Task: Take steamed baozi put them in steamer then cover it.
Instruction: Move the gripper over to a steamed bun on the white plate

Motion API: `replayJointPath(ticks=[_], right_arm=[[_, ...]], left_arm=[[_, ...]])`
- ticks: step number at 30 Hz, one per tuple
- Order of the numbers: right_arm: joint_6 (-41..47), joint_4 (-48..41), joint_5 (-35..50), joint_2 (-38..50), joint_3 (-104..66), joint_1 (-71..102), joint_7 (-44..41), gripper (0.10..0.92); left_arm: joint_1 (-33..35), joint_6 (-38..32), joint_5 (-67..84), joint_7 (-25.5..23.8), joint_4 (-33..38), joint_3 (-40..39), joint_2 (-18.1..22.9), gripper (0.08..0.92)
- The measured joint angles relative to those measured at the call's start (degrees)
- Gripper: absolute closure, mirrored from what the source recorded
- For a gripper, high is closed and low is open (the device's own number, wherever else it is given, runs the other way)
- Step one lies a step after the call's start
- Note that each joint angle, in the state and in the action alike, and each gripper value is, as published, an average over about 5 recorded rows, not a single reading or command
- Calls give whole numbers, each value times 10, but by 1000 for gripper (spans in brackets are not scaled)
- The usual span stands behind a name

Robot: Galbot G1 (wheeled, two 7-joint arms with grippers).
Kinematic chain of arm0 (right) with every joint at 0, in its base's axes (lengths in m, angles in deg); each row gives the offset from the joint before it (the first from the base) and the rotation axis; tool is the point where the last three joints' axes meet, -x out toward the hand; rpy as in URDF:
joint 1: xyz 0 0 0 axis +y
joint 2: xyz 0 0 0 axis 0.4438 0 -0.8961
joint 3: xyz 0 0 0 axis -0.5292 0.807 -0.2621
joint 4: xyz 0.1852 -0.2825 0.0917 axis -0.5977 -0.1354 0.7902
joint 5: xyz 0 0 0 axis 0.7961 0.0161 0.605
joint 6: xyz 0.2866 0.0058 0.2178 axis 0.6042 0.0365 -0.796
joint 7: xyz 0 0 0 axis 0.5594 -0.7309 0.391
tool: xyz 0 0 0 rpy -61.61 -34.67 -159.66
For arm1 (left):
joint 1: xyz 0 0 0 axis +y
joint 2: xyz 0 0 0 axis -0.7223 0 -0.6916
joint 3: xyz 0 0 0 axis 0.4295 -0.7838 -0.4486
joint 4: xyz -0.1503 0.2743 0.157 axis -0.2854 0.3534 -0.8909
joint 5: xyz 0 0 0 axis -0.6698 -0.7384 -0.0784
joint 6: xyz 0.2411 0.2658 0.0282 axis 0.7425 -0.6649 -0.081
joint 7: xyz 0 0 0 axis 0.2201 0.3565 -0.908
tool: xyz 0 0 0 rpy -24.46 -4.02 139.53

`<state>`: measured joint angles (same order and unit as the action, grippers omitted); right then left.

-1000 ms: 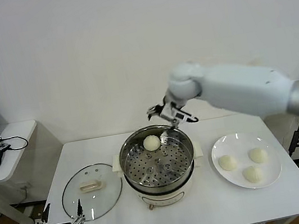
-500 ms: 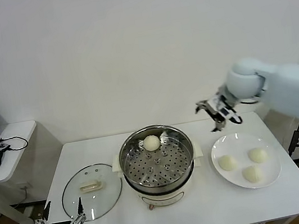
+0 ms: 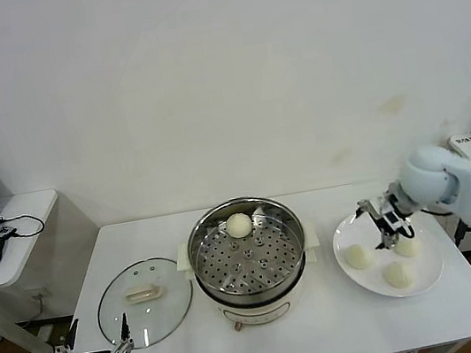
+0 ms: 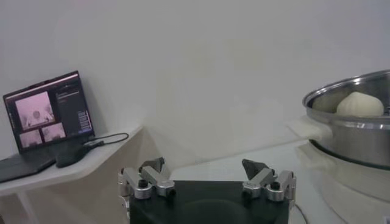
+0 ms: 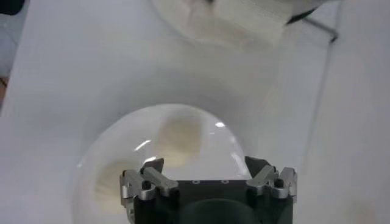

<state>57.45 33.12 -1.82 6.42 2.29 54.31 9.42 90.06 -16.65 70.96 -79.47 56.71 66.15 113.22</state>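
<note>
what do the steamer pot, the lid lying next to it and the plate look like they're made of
Steamer: shiny metal pot, likely stainless steel, going by its mirror-like rim and perforated tray; the cream base looks like plastic.
Lid: clear glass, since the table shows through it, with a pale knob, probably plastic.
Plate: glossy white, ceramic or melamine; cannot tell which.

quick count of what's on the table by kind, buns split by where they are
buns in steamer: 1
buns on plate: 3
steamers: 1
plates: 1
glass lids: 1
total: 7
</note>
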Motion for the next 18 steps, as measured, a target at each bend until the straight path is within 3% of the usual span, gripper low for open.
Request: replayJointPath(ticks=[18], right_arm=[[0,-83,-51,-67,-73,96,19,203]], left_arm=[[-2,0,0,-1,-4,2,-4,177]])
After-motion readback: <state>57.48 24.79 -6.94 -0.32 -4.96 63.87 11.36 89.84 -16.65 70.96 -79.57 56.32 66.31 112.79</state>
